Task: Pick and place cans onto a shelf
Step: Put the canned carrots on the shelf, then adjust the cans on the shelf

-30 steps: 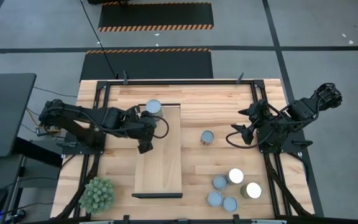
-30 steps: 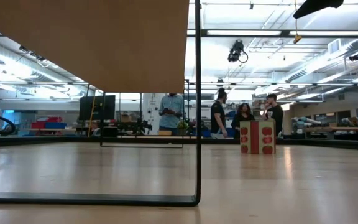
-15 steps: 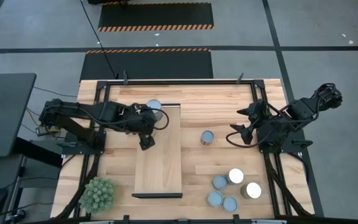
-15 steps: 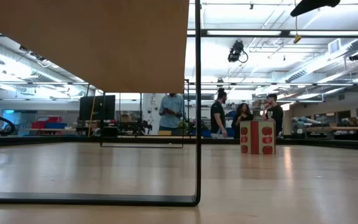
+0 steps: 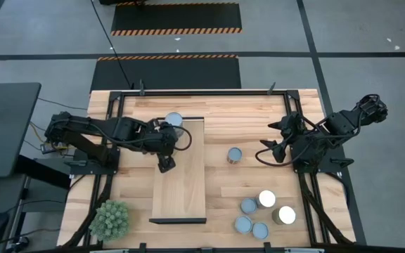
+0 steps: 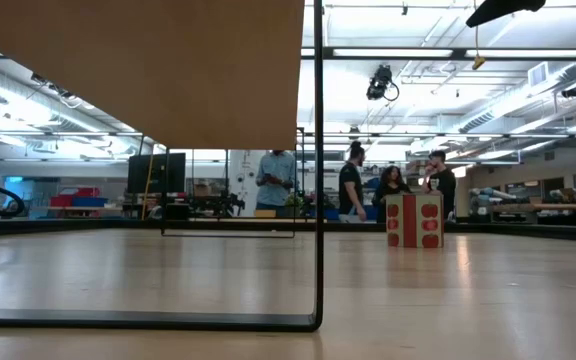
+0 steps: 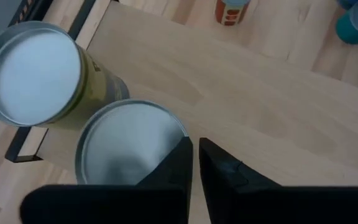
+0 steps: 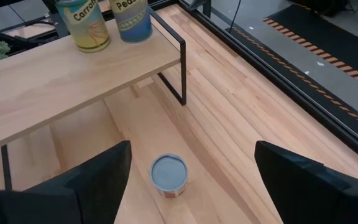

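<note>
The shelf (image 5: 181,186) is a pale board standing on thin black legs left of the table's middle. Two cans stand on its far end: a yellow-labelled one (image 8: 83,25) and a blue-labelled one (image 8: 133,17). The high view shows only one silvery top (image 5: 174,121); my left arm (image 5: 139,133) covers the other. My left gripper (image 7: 194,155) hangs over these cans, shut to a narrow slit. My right gripper (image 8: 192,149) waits open at the table's right side. A lone can (image 8: 168,174) stands on the table below and beyond it, apart from its fingers. My left gripper shows one fingertip (image 7: 176,165) in front of the top rim (image 7: 166,127) of the can closer to it, coming slanting down from above. I cannot tell whether it touches that can. The can stands upright on the shelf.
Several more cans (image 5: 262,211) stand grouped at the table's near right. A spiky green plant (image 5: 110,219) sits at the near left corner. The low view shows the shelf's underside (image 6: 138,70), its black leg (image 6: 318,170) and people in the room behind.
My left wrist has rolled slightly above the shelf's far end. The cans have stayed in place.
</note>
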Robot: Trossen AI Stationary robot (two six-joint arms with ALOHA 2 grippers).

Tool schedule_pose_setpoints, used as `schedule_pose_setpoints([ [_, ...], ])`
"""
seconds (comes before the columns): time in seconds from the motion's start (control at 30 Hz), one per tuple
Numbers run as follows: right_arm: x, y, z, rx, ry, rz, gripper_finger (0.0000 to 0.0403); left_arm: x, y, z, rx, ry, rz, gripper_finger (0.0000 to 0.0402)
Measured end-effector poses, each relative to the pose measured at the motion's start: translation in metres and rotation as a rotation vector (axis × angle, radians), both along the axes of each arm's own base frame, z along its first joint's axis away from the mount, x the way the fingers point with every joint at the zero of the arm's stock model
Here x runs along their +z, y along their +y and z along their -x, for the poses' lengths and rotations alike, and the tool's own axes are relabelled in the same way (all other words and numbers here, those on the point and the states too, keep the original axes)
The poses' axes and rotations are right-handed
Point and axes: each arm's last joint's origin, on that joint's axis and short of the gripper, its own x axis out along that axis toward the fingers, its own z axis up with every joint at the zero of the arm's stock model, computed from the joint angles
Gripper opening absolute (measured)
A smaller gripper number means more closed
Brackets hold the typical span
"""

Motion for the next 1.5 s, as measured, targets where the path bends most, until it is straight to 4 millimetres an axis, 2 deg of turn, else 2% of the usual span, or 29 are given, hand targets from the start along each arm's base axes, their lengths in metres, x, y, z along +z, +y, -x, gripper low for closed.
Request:
schedule_pose_setpoints([
  [0.37,0.0,0.0,0.0,0.001,0.001,0.004,0.0348,0.003,-0.002,-0.002,-0.009,-0.038,0.021,0.0076],
  [0.63,0.0,0.0,0.0,0.0,0.0,0.005,0.0348,0.025,0.002,-0.002,-0.078,-0.09,-0.01,0.0093],
  [0.77,0.0,-0.002,-0.001,-0.01,0.001,0.009,0.0348,0.03,0.015,-0.003,-0.05,-0.101,-0.037,0.0093],
  [0.9,0.0,-0.005,-0.002,-0.024,0.004,0.016,0.0348,0.024,0.034,-0.012,-0.005,-0.076,-0.042,0.0096],
  [1.13,0.0,-0.005,-0.003,-0.016,0.009,0.003,0.0348,0.023,0.058,-0.012,-0.08,-0.03,-0.058,0.0127],
  [1.3,0.001,-0.005,-0.004,-0.017,0.001,0.0,0.0348,0.021,0.074,-0.01,-0.168,0.002,-0.008,0.0154],
  [1.5,0.001,-0.005,-0.004,-0.017,-0.005,-0.003,0.0348,0.018,0.086,-0.009,-0.261,0.032,-0.001,0.0163],
])
